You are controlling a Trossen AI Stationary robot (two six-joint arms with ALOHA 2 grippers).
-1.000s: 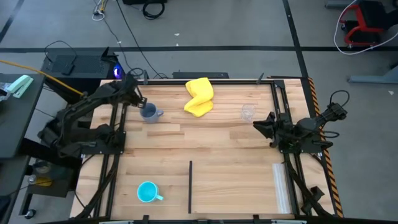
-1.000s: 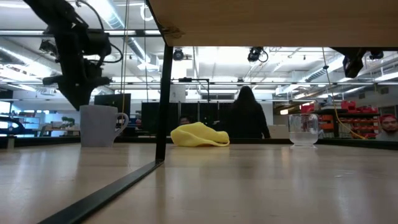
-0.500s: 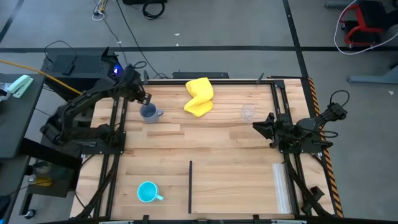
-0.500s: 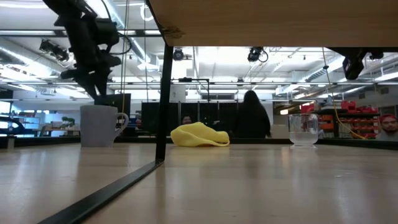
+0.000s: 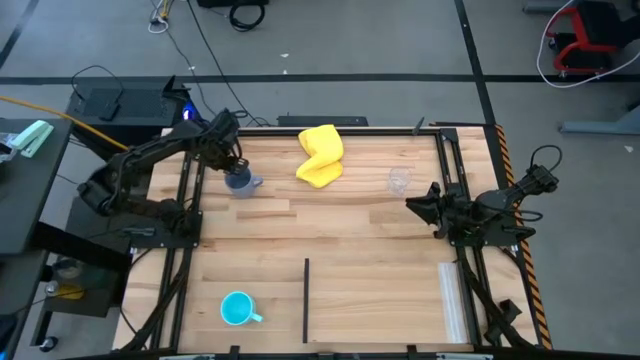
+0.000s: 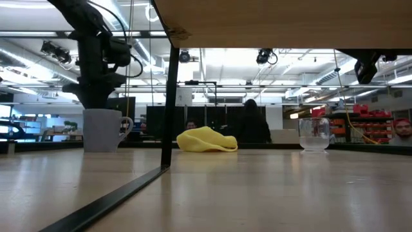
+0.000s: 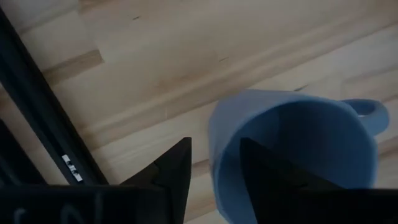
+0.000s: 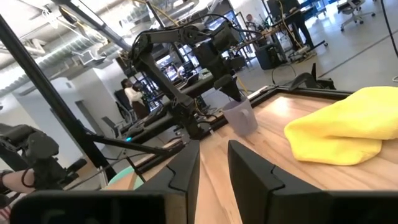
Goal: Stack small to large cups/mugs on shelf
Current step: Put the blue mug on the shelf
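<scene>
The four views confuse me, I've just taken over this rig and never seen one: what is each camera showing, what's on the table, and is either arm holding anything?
It is a robot with two dark arms at a wooden table. One picture looks straight down on it; one looks level across the tabletop; the other two come from cameras on each arm's wrist.

On the table: a grey-blue mug at the back left, a yellow cloth beside it, a clear cup towards the right, and a turquoise mug at the front left.

The left end effector is open, directly above the grey-blue mug, one finger over its inside and one outside the wall. It has not closed on it. The right end effector is open too, waiting at the right edge, holding nothing.
</scene>
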